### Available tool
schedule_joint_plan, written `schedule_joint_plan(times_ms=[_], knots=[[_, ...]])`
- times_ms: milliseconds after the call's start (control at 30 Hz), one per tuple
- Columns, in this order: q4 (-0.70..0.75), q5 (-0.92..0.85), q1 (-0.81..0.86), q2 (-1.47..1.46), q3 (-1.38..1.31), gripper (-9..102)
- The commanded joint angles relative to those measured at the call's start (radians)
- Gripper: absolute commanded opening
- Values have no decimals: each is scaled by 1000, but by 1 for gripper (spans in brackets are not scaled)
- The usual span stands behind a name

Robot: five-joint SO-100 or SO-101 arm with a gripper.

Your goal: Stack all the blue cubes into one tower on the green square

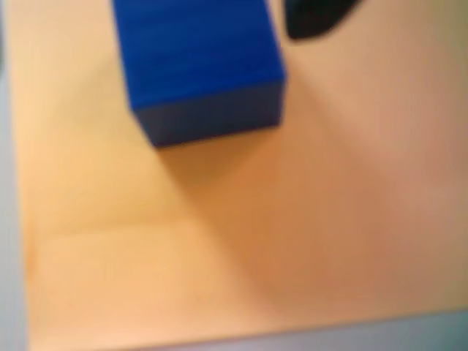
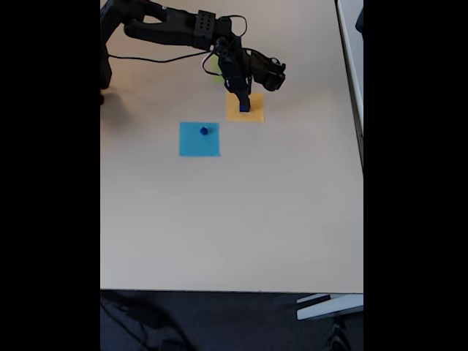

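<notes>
The blue cube (image 1: 199, 66) at twelve o'clock on the orange square (image 1: 241, 241) looks light, stiff, best pinched across flat sides; the gripper (image 2: 243, 102) is part open

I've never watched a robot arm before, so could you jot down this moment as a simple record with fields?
arm: reaches from the top left over the table
gripper: down at a blue cube; part open
cube at gripper: dark blue, on the orange square
other cube: small, dark blue, on the light blue square
green square: mostly hidden behind the arm
</notes>
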Motion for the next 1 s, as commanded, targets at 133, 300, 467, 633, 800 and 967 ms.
schedule_joint_plan(times_ms=[133,300,467,633,800,967], knots=[[-91,0,-12,49,74,20],[-89,-14,-12,55,78,19],[-89,-18,-18,57,78,13],[-89,-23,-20,55,81,6],[-89,-26,-20,60,81,1],[-81,-37,-28,112,83,0]])
